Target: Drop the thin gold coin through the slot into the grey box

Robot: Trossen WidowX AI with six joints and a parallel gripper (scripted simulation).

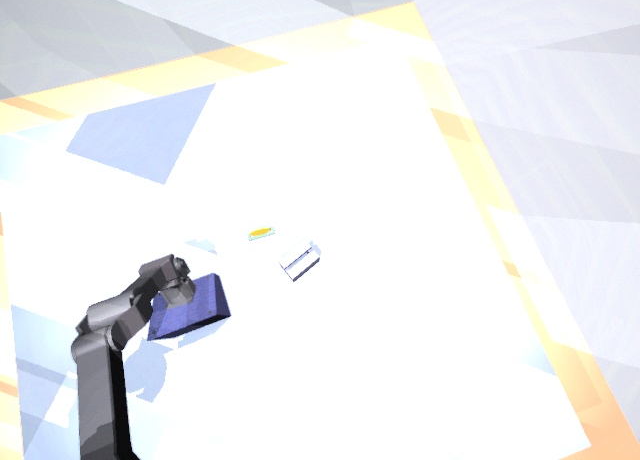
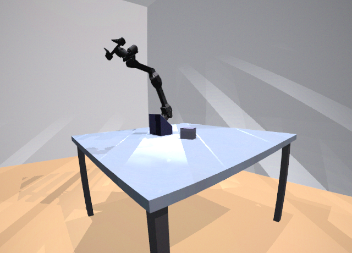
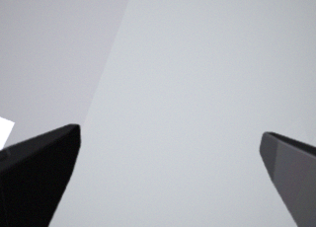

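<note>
The arm rears high above the counter [image 2: 159, 170], its pincer [image 2: 113, 49] spread wide with nothing between its fingers and aimed at bare wall rather than at the work below. The gold coin [image 1: 260, 232] stands on edge in its green holder [image 1: 269, 234], presumably so its faces can be pinched. The grey box [image 1: 301, 261] sits just beside it, slot [image 1: 298, 259] facing upward to take the drop.
</note>
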